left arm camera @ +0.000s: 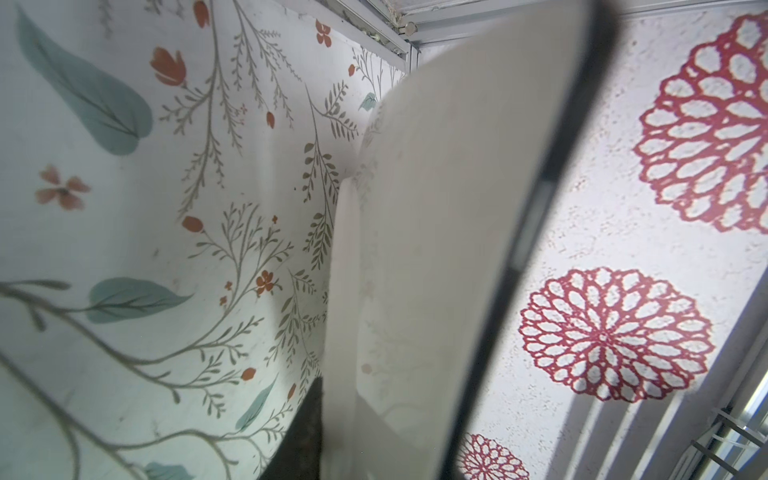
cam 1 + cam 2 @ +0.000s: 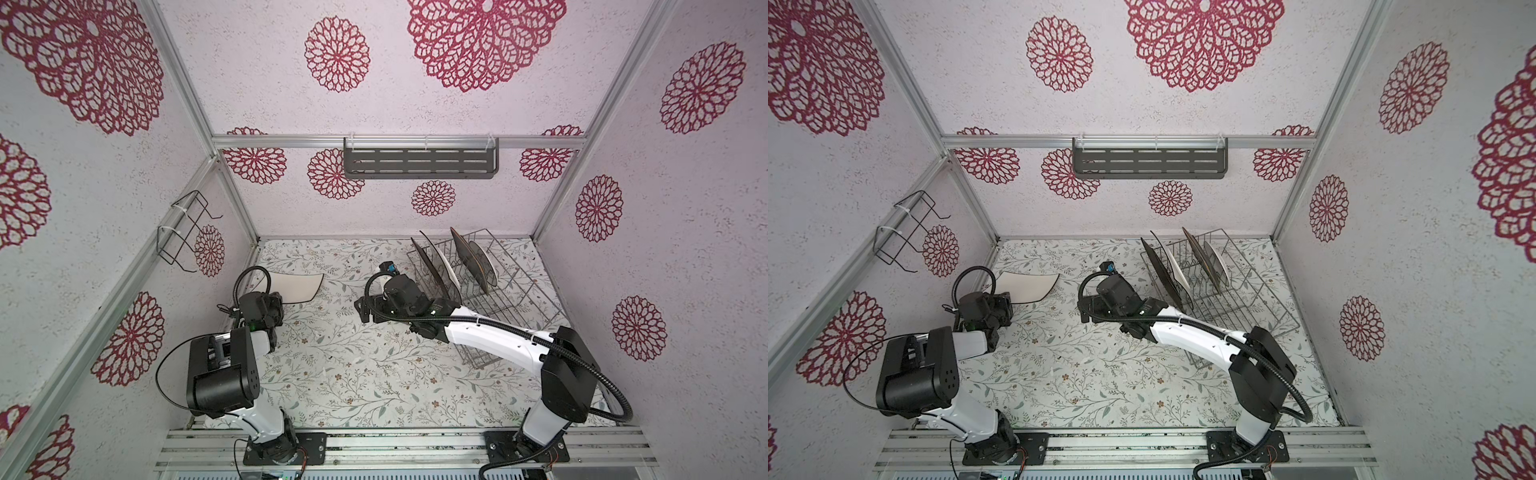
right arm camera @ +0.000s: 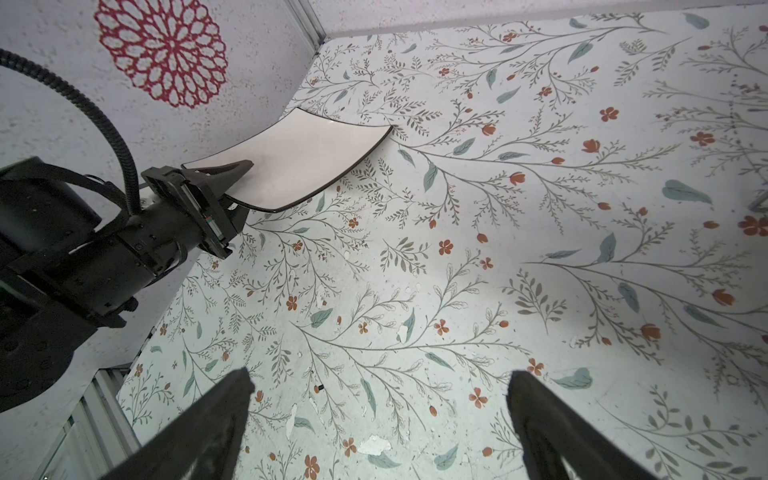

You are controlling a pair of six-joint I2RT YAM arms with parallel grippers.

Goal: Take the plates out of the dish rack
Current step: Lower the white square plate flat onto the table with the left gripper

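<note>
Our left gripper (image 3: pixel 248 187) straddles an edge of the white plate (image 3: pixel 299 162) to lay it flat; clamped or loosened, we cannot tell. Our right gripper (image 3: pixel 380 386) hangs spread and empty, free for the 4 plates (image 2: pixel 440 266) in the dish rack (image 2: pixel 511 299).

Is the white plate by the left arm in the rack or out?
Out. The white plate is over the table, apart from the dish rack.

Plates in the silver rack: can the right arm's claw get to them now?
Probably yes. The right claw is open and empty, close beside the dish rack, nothing between. It points away from the plates, though, so it would need to turn round first.
</note>
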